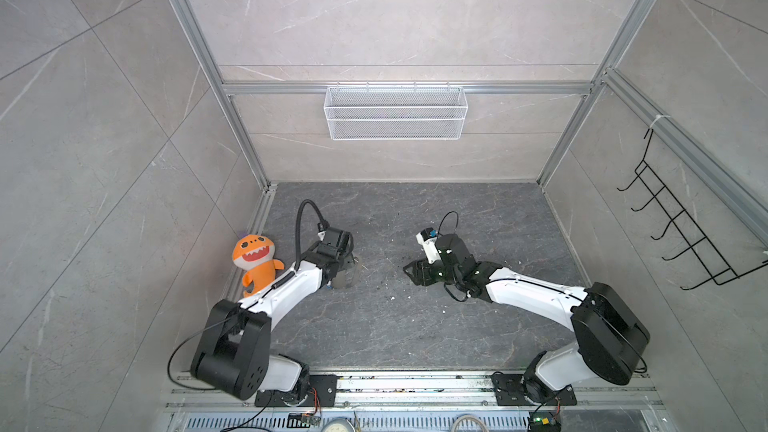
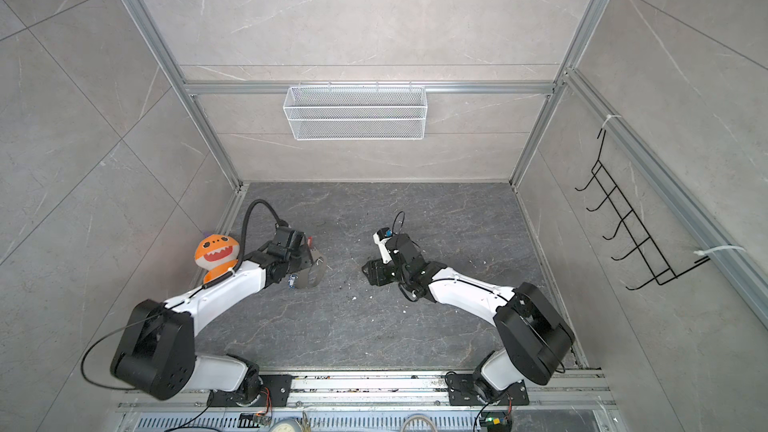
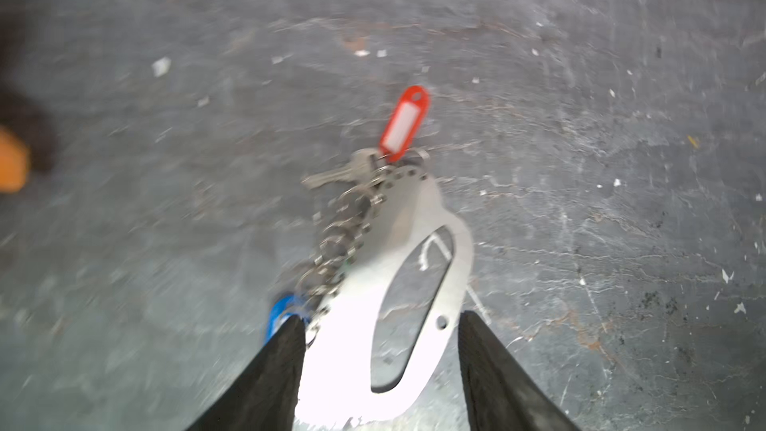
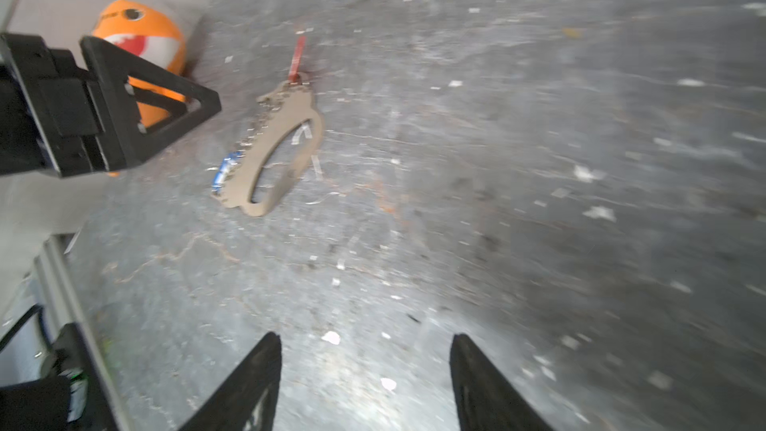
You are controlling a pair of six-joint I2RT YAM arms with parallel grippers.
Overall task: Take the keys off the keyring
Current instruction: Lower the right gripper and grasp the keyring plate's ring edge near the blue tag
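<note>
Fingers (image 3: 273, 375) of left gripper (image 3: 381, 316) spread, empty, poised over keyring (image 3: 410, 217) flat on floor (image 1: 415, 326) near plush toy (image 1: 257, 259). Fingers (image 4: 253, 383) of right gripper (image 4: 364, 337) spread, empty, well apart from keyring.

Risks: keyring sliding flat under pinch; beaded chain (image 3: 348, 225) tangling, dragging whole bunch.

Count: two grippers, one plush toy, one keyring, one red-tagged key (image 3: 398, 130), one blue-tagged key (image 4: 226, 167), both on chain.

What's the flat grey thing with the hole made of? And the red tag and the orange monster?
The fob: probably metal, since it is thin, silvery and glares under the light. The red tag: likely plastic, smooth and glossy with a white label window. The orange monster: soft plush fabric, rounded, matte and stuffed-looking.
</note>
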